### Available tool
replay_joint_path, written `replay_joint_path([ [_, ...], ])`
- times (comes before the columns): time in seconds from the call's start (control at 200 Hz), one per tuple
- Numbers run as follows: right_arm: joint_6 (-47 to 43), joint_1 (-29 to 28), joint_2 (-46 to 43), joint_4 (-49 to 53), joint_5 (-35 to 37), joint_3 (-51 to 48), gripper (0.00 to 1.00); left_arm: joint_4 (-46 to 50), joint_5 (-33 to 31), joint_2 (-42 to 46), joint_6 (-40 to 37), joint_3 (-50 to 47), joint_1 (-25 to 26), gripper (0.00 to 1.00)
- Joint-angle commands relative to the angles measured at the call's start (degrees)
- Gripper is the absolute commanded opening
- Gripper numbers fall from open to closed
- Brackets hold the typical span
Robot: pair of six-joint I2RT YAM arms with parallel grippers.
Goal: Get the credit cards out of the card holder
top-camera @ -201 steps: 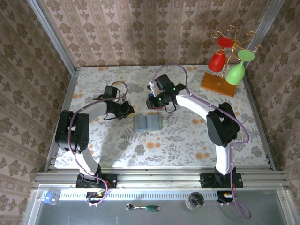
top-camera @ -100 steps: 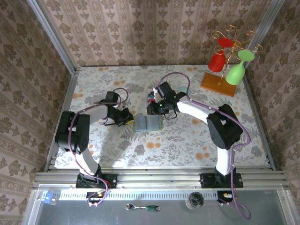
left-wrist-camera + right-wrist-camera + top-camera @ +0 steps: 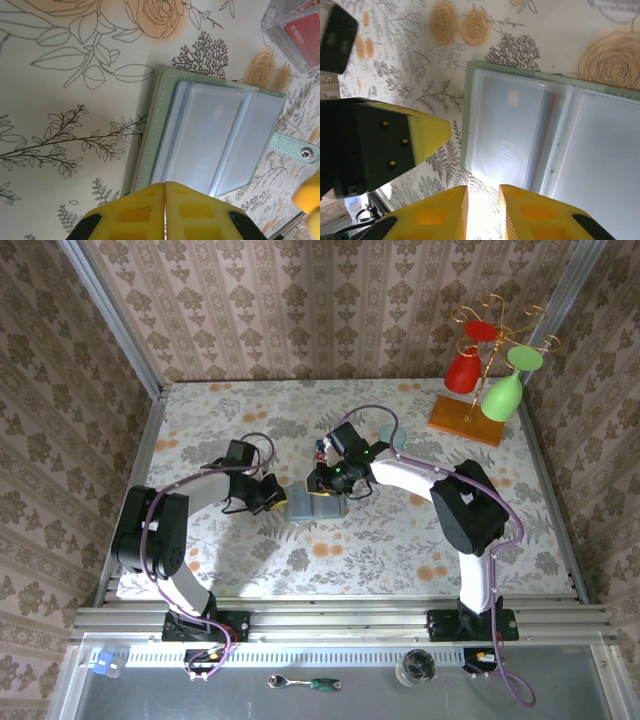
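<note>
The card holder lies open and flat on the flowered table, its clear sleeves facing up. A thin reddish line runs along its centre crease. My left gripper is shut with nothing in it, its tips just over the holder's left edge. My right gripper hangs at the holder's far edge, its jaws a narrow gap apart over bare table. A red credit card lies in a clear case beyond the holder.
A stand with red and green glasses on an orange base sits at the back right. A pale teal cup shows behind the right arm. Patterned walls close the table on three sides.
My left gripper has slid nearer, to the holder's left edge. The right gripper has come nearer and lower, onto the holder's far edge. The holder has not moved.
</note>
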State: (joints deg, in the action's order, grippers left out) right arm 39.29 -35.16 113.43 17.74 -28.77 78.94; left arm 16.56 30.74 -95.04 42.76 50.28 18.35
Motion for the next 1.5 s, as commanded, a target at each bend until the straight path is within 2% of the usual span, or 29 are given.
replay_joint_path([
  [0.0, 4.41, -0.37, 1.53, -2.34, -3.75, -1.24, 0.26, -1.86, 0.27, 2.43, 1.87, -1.81, 0.11, 0.09],
  [0.22, 6.13, -0.31, 2.77, -3.14, -4.32, -1.25, 0.31, -3.39, 2.86, 2.14, 1.71, -3.54, -0.16, 0.09],
  [0.765, 5.89, -0.44, 6.58, -2.21, -7.39, 3.05, 0.31, -4.97, 4.06, -0.06, 1.49, -3.82, -0.2, 0.08],
  [1.49, 5.23, -1.39, 10.1, 1.41, -5.21, 6.91, 0.31, -3.87, 3.81, -1.97, -0.02, -4.67, -1.95, 0.07],
])
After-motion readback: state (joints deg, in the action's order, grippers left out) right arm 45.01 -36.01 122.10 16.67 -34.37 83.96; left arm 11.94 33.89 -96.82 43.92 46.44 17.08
